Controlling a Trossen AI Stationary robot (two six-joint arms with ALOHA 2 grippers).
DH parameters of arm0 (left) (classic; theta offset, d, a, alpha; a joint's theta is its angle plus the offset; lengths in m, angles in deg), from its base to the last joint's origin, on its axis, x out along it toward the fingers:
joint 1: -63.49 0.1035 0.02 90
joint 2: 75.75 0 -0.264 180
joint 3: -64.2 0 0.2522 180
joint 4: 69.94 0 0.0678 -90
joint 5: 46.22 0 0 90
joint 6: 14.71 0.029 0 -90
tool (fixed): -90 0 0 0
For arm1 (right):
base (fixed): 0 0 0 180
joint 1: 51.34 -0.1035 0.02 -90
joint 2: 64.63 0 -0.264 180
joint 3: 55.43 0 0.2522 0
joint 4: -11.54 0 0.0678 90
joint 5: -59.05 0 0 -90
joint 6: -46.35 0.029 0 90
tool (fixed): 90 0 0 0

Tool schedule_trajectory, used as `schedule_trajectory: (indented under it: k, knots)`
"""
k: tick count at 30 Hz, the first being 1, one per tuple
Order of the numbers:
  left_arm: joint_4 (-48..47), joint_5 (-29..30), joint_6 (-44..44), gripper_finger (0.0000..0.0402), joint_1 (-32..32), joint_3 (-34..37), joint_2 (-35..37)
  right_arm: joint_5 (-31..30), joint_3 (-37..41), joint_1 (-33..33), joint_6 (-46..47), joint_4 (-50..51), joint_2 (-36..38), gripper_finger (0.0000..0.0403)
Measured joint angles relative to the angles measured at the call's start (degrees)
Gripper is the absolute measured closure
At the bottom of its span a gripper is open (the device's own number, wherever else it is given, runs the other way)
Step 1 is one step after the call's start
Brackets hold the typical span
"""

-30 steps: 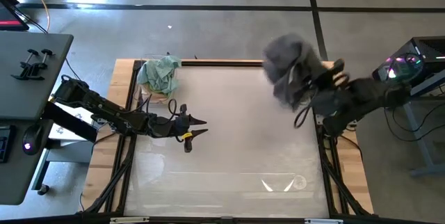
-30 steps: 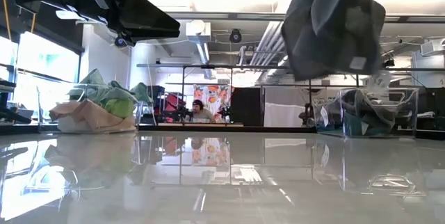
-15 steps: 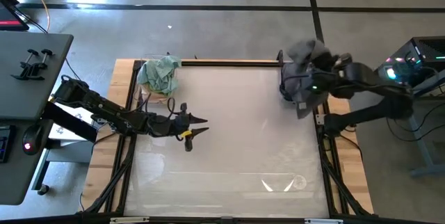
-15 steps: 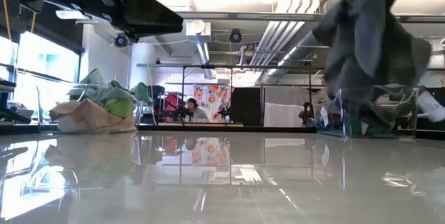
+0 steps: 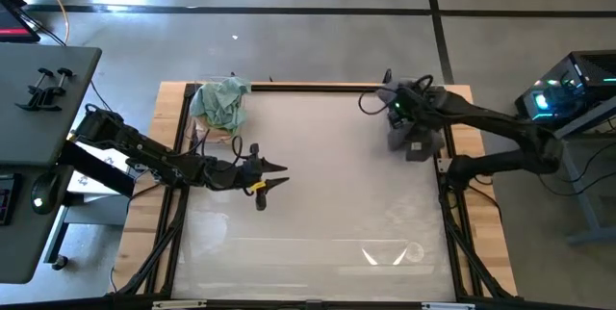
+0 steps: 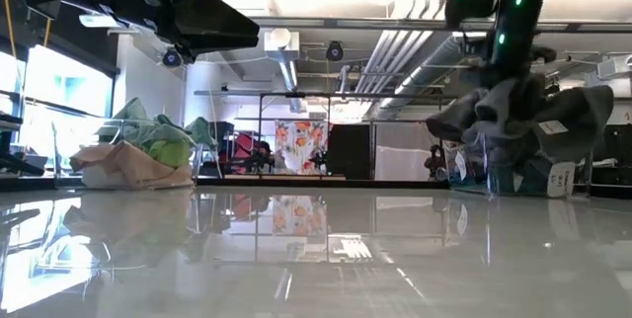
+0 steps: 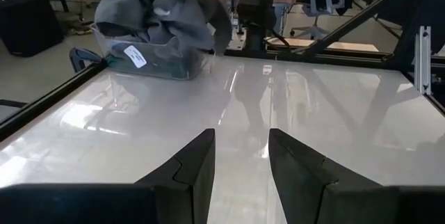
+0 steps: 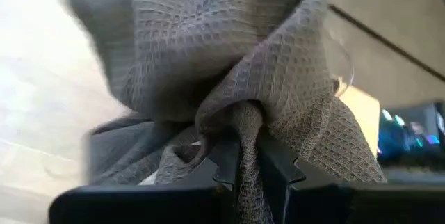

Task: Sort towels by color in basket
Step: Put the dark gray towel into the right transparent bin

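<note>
Towel: your right end effector [image 8: 243, 156] pinches a dark grey towel [image 8: 208, 64] over the clear bin [image 7: 149, 60] at the tabletop's far right corner.
Left end effector [image 7: 240, 161]: narrowly parted, empty, near the left edge.
Other pile: light towels [image 5: 221, 103] at far left corner.
Risk: cloth drapes the bin's rim; release now and it may slide out.

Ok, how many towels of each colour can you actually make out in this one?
Dark grey towel: 2, one held in the right pincer, one beneath it
Pale mint towel: 1
Lime green towel: 1
Cream towel: 1
Total: 5 that can be told apart; the piles may hide more.
</note>
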Motion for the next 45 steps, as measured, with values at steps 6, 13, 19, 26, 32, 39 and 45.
schedule_trajectory:
  k: [6, 13, 19, 26, 32, 39, 45]
  knots:
    - [0.0, 0.0, 0.6, 0.0280, 0.0, 0.0, 0.0, 0.5, 3.8, 6.8, -0.3, -3.6, -6.9, 0.0383]
    - [-0.1, 0.0, 0.2, 0.0280, 0.0, 0.0, 0.0, -0.3, 5.6, 9.9, -2.8, -6.2, -15.4, 0.0347]
    - [-0.1, 0.0, 0.1, 0.0280, 0.0, 0.0, 0.0, 7.4, 2.7, 12.8, -6.0, -2.6, -15.6, 0.0270]
    - [-0.1, 0.0, 0.0, 0.0280, 0.0, 0.0, 0.0, 10.9, -8.5, 13.0, -3.5, 13.1, -11.5, 0.0190]
    - [-0.6, 0.0, -0.5, 0.0280, 0.0, 0.0, 0.0, 10.8, -14.9, 9.9, -2.8, 16.4, -7.3, 0.0201]
    - [-1.5, 0.0, -0.9, 0.0280, -0.2, 0.0, 0.0, 12.2, -9.5, 6.1, -9.4, -0.6, -3.8, 0.0273]
    - [-1.9, 0.0, -1.5, 0.0280, -0.8, 0.0, 0.0, 11.7, 1.6, 12.9, -9.0, -15.6, -4.5, 0.0354]
